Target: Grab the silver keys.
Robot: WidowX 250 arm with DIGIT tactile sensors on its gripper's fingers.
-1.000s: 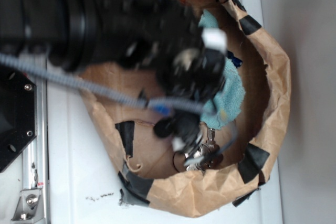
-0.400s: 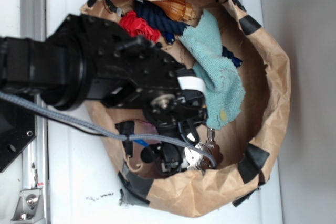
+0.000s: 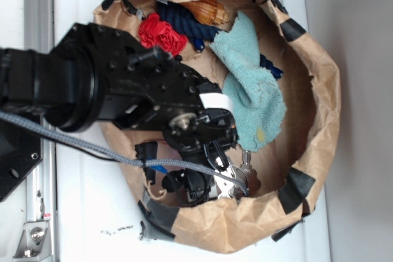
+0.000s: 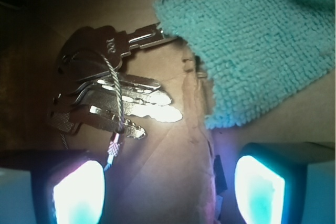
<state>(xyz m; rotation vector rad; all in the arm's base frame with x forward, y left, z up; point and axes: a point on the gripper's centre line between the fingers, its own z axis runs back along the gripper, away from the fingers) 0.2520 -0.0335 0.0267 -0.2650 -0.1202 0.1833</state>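
The silver keys (image 4: 110, 93) lie fanned out on the brown paper floor, held together by a thin wire ring, in the upper left of the wrist view. My gripper (image 4: 168, 192) is open, and its lit fingertips (image 4: 79, 192) sit just below the keys with only bare paper between them. Seen from outside, the gripper (image 3: 212, 179) is low inside the paper bag, and the keys (image 3: 245, 165) peek out at its right side, partly hidden by the fingers and a cable.
A teal cloth (image 3: 252, 90) lies right beside the keys, its edge (image 4: 252, 40) almost touching them. The crumpled paper bag wall (image 3: 319, 90) rings everything. A red cloth (image 3: 161, 34), a dark blue rope (image 3: 184, 23) and an orange-brown object (image 3: 209, 9) lie at the bag's top.
The arm has swung away from the bag's top and dropped toward the keys at the bottom. The red cloth and rope are now uncovered. The gripper stays open.
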